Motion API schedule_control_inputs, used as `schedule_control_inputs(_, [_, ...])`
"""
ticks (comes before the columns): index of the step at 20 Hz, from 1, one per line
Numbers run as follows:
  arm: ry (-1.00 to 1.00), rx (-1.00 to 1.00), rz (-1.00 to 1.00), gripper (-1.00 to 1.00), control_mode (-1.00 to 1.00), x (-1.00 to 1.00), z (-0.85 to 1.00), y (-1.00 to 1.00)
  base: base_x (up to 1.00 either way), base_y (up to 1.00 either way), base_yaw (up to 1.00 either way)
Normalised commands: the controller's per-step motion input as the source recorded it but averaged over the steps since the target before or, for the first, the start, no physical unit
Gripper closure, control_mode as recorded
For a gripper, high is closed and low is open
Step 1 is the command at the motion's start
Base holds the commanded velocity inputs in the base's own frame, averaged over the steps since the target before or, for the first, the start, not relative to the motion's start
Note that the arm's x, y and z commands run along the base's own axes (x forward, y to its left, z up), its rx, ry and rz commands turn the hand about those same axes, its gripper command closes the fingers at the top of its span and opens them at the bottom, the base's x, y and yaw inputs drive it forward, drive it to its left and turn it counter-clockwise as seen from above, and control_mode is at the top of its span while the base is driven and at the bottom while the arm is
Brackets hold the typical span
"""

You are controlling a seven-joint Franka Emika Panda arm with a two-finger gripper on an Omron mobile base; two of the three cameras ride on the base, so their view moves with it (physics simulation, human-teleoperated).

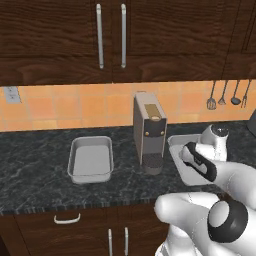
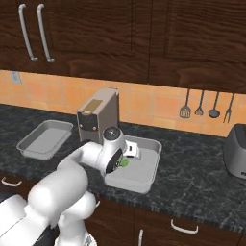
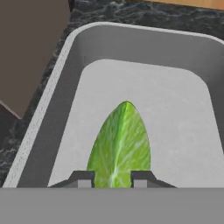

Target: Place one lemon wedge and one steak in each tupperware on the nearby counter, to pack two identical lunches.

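The hand, clenched on a green lemon wedge whose long axis points away from the fingers, hangs directly over the bare floor of the right-hand tupperware near the counter's front edge.

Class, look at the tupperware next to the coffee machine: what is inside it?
Over the right tupperware the gripper holds a green lemon wedge, jaws shut on it. The tray floor around it is bare; the patch beneath the wedge is covered.

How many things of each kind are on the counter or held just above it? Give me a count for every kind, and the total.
Tupperware: 2
Coffee machine: 1
Toaster: 1
Lemon wedge (green, between the fingers): 1
Total: 5
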Motion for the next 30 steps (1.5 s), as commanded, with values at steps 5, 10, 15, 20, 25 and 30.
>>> schedule_control_inputs(5, [-0.05, 0.0, 0.11, -1.0, -1.0, 0.29, -0.35, -0.22, 0.0, 0.0, 0.0])
schedule_control_inputs(10, [-0.11, 0.0, 0.11, -1.0, -1.0, 0.42, -0.47, -0.1, 0.0, 0.0, 0.0])
schedule_control_inputs(15, [0.0, 0.0, 0.08, -1.0, -1.0, 0.19, 0.25, 0.0, 0.0, 0.0, 0.0])
schedule_control_inputs(20, [0.17, 0.0, 0.01, -1.0, -1.0, -0.8, 0.99, 0.25, 0.0, 0.0, 0.0])
schedule_control_inputs(25, [0.08, -0.04, 0.0, -1.0, -1.0, -0.98, 0.44, 0.66, 0.0, 0.0, 0.0])
schedule_control_inputs(30, [-0.41, -0.01, -0.09, -1.0, -1.0, -0.98, 0.03, 0.56, 0.0, 0.0, 0.0])
